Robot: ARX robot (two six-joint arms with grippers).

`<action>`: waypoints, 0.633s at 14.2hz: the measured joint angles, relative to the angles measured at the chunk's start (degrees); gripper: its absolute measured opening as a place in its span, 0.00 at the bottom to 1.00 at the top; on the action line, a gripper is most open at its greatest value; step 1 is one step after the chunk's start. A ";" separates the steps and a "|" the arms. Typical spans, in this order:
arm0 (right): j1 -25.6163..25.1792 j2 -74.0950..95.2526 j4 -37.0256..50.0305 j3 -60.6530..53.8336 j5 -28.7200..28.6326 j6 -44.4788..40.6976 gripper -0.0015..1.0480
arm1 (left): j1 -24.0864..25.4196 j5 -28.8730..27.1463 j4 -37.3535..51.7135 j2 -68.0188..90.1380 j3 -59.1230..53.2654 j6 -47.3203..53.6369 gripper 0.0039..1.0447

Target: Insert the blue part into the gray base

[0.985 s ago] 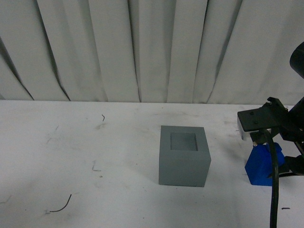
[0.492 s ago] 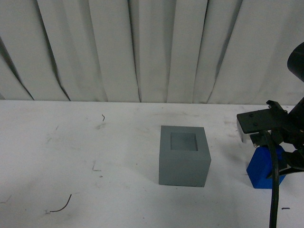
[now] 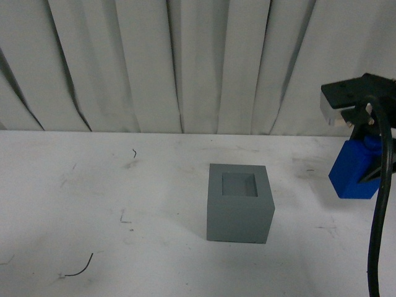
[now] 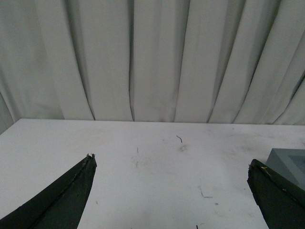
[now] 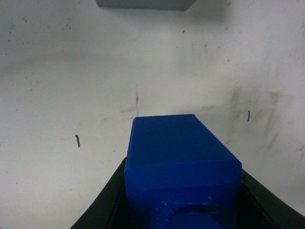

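Now the right fingers [image 5: 110, 202], clamped on the blue part [image 3: 352, 176], hold it raised higher.

Front view: the right gripper [image 3: 365, 166] runs off the picture's edge, and a black cable [image 3: 378, 204] crosses the blue block [image 3: 346, 176], so the block's far side doesn't show. Right wrist view: the block's near end is cropped, the fingers [image 5: 106, 207] are just dark slivers beside it, and the gray cube [image 5: 145, 4] is a thin strip at the edge. Left wrist view only catches the tips of the left gripper [image 4: 171, 161] and one corner of the cube. The little dark marks on the desk [image 3: 93, 185] are too small to identify.
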 joint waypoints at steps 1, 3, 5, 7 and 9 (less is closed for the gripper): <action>0.68 -0.55 -0.90 0.98 0.02 0.02 0.45 | 0.00 0.00 -0.02 0.00 0.00 0.00 0.94; 3.72 -0.70 -4.39 2.64 -0.66 0.63 0.45 | 0.00 0.00 0.00 0.00 0.00 0.00 0.94; 7.96 -0.70 -5.95 4.31 -0.79 2.80 0.45 | 0.00 0.00 -0.02 0.00 0.00 0.00 0.94; 11.47 -0.63 -6.58 6.91 -1.38 5.44 0.45 | 0.00 0.00 -0.02 0.00 0.00 0.00 0.94; 14.05 0.66 -7.39 9.44 -1.60 8.26 0.45 | 0.00 0.00 -0.02 0.00 0.00 0.00 0.94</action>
